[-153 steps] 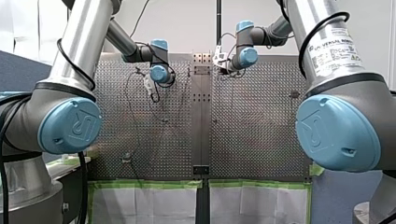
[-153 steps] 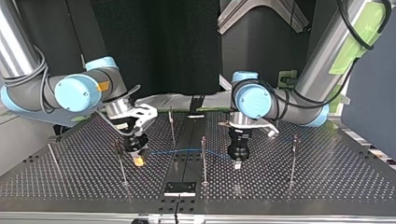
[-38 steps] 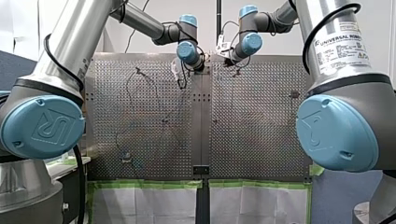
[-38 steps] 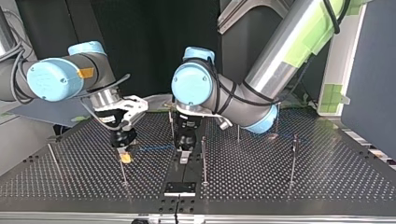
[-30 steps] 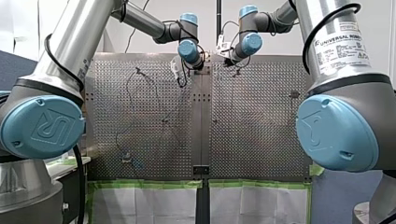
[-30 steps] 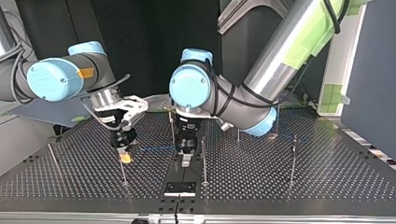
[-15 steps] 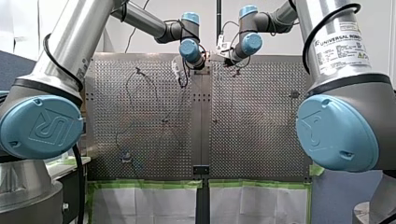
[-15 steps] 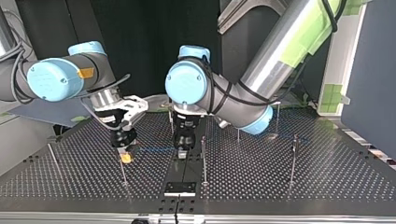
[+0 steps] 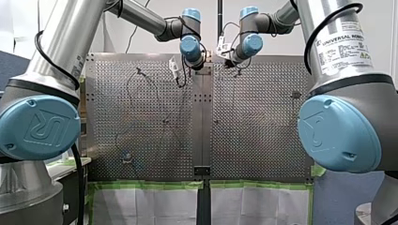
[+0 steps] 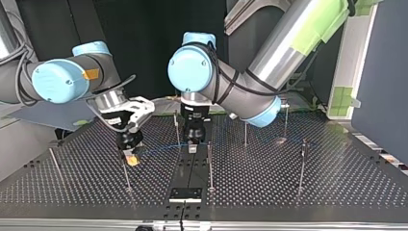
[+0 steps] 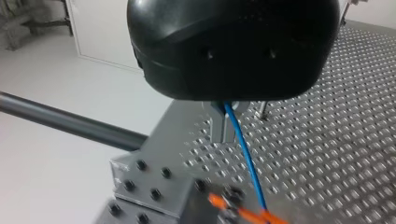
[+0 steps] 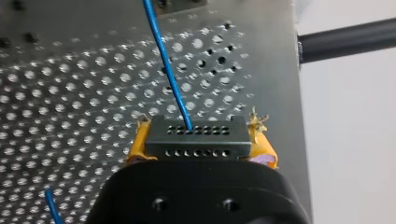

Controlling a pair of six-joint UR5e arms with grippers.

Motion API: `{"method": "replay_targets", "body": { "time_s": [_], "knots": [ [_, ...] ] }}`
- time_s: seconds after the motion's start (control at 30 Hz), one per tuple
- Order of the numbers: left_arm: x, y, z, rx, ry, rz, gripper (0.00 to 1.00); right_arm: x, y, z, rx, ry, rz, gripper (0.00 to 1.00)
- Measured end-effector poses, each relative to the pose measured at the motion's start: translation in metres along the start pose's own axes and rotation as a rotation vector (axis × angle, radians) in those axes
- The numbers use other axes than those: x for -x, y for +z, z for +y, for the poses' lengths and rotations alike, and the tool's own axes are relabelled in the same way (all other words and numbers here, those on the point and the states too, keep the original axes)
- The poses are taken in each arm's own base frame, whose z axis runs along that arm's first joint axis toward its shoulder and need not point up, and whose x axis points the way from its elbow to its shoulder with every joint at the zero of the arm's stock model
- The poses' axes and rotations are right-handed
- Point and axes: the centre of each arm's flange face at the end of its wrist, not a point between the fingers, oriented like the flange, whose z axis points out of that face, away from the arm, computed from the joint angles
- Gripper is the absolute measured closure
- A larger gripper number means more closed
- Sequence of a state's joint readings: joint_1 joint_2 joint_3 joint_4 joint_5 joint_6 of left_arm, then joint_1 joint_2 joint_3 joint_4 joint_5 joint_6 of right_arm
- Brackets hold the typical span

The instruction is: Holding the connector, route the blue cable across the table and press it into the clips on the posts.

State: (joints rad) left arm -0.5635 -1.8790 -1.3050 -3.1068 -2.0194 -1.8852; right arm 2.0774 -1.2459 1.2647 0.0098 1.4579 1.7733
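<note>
Shifting back, left arm [image 10: 288,38], blue cable [image 11: 242,149] taut

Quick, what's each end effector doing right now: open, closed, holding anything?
Left end effector: closed on the blue cable.
Right end effector: closed on the connector.

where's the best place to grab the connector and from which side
Grip the connector by its short ends, from the back, opposite the face where the blue cable leaves. It is a flat block, so pads seat there, as my right gripper's yellow pads do.
</note>
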Motion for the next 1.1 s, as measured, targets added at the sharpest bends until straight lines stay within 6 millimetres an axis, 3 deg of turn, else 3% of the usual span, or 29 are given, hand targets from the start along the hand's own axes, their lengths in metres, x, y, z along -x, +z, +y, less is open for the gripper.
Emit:
{"method": "replay_targets", "body": {
  "time_s": [0.3,0.6,0.8,1.1],
  "knots": [
    [0.013,-0.031,-0.006,-0.053,-0.024,-0.057,1.00,0.024,-0.006,-0.006,-0.007,0.003,-0.048,1.00],
    [-0.009,-0.038,-0.002,-0.079,-0.032,-0.059,1.00,0.043,-0.015,-0.005,-0.002,0.007,-0.088,1.00],
    [-0.046,-0.036,0.003,-0.097,-0.017,-0.026,1.00,0.048,-0.025,0.001,0.013,0.008,-0.102,1.00],
    [-0.117,-0.036,0.011,-0.109,0.014,0.045,1.00,0.077,-0.037,0.011,0.047,0.006,-0.157,1.00]
  ]
}}
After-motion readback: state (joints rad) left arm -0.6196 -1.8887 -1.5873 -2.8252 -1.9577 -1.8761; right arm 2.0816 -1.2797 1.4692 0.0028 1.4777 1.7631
